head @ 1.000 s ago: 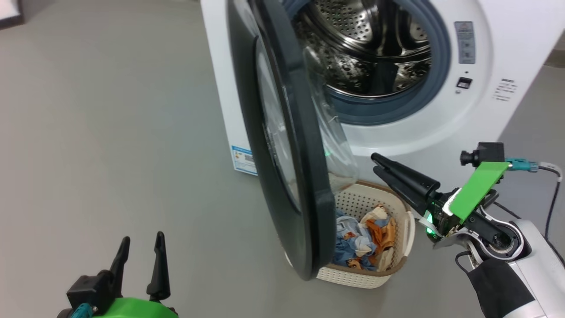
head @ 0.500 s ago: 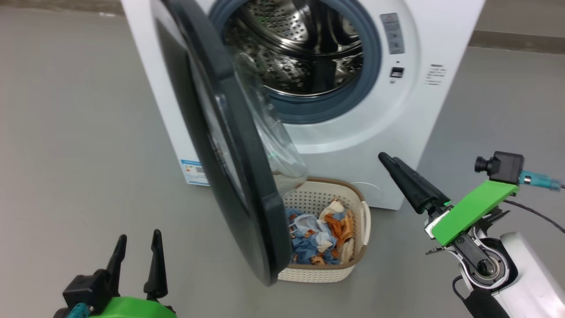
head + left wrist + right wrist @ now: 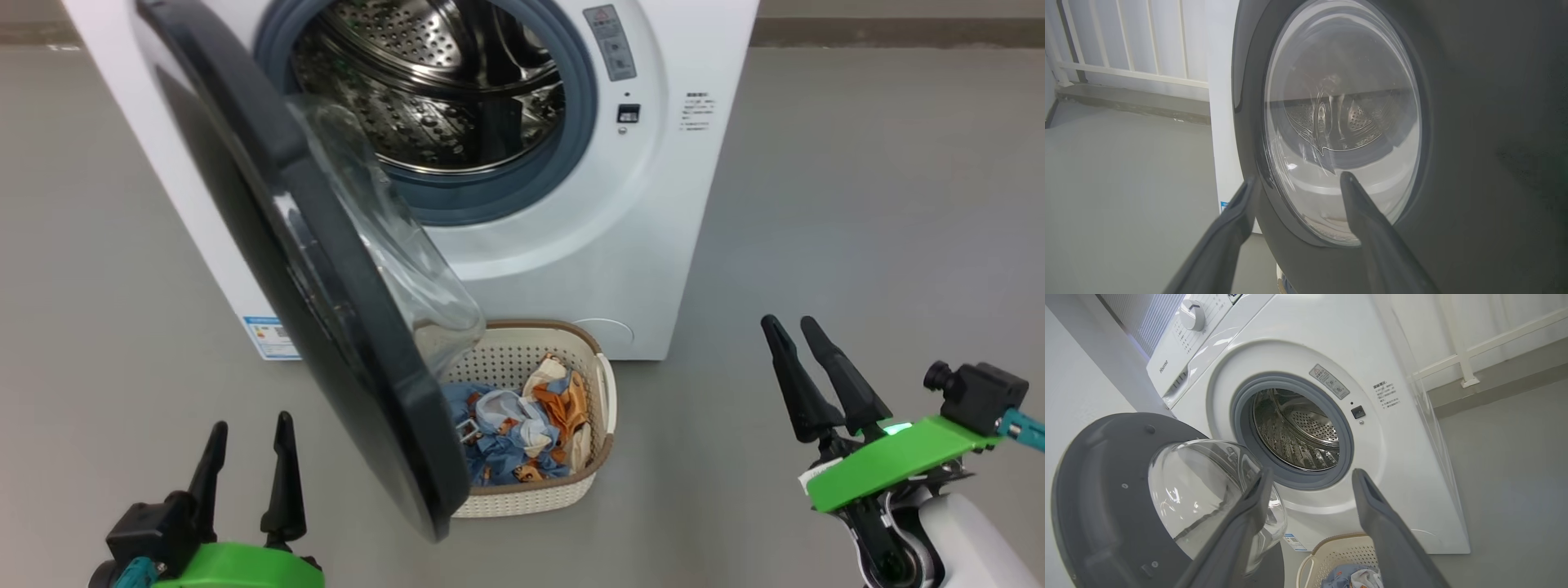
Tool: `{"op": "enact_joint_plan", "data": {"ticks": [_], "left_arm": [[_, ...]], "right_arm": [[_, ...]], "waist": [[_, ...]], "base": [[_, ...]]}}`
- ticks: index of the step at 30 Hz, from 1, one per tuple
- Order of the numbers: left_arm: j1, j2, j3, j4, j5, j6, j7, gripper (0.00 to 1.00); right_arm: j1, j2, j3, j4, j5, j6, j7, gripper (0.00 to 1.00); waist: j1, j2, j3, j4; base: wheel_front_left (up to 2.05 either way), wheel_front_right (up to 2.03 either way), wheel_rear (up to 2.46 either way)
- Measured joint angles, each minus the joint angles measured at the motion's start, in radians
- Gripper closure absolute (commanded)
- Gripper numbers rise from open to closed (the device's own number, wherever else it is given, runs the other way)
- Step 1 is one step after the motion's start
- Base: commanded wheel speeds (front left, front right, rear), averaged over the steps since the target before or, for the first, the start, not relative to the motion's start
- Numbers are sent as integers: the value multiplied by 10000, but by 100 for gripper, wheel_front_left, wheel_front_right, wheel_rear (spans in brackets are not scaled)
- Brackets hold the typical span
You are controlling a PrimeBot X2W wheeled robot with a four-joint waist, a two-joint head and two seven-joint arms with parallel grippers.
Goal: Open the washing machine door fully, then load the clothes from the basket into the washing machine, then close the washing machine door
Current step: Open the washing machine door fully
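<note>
The white washing machine stands ahead with its steel drum exposed. The washing machine door hangs partly open, its black rim swung out over the left side of the basket. The cream basket sits on the floor against the machine's front and holds the blue and orange clothes. My left gripper is open at the lower left, facing the door's outer glass. My right gripper is open at the lower right, well apart from the basket. In the right wrist view my right gripper faces the drum, the door and the basket.
Grey floor spreads to the right of the machine and around both grippers. A white railing and a low kerb run behind the machine. A small blue label sits low on the machine's left side.
The head camera has turned, sliding the whole scene leftward. My right gripper has drawn back from beside the basket to the lower right, its fingers now upright and spread apart. The left gripper has moved a little.
</note>
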Motion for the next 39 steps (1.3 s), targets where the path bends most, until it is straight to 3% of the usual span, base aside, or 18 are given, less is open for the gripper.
{"op": "enact_joint_plan", "data": {"ticks": [4, 11, 23, 29, 39], "left_arm": [[0, 0, 10, -136, 4, 8, 0, 0], [216, 0, 23, -238, 36, 79, 0, 0], [232, 2, 10, -247, 88, 79, 0, 0], [340, 4, 19, -247, 174, 79, 0, 0], [384, 4, 17, -244, 176, 75, 0, 0]], "right_arm": [[161, -2, -35, 119, -708, 0, -345, 0], [339, -42, -431, 435, -2993, 0, -798, 0], [868, 500, -1509, 957, -4742, 0, -803, 0], [999, 888, -1942, 957, -5415, 0, -803, 0], [998, 965, -2019, 859, -5588, 0, -803, 0]], "waist": [[0, 0, 63, -187], [0, 0, 65, -489], [0, 0, -31, -542], [0, 0, -77, -536], [0, 0, -52, -478]], "base": [[0, 0, 0], [0, 0, 0], [0, 0, 0], [0, 0, 0], [0, 0, 0]]}}
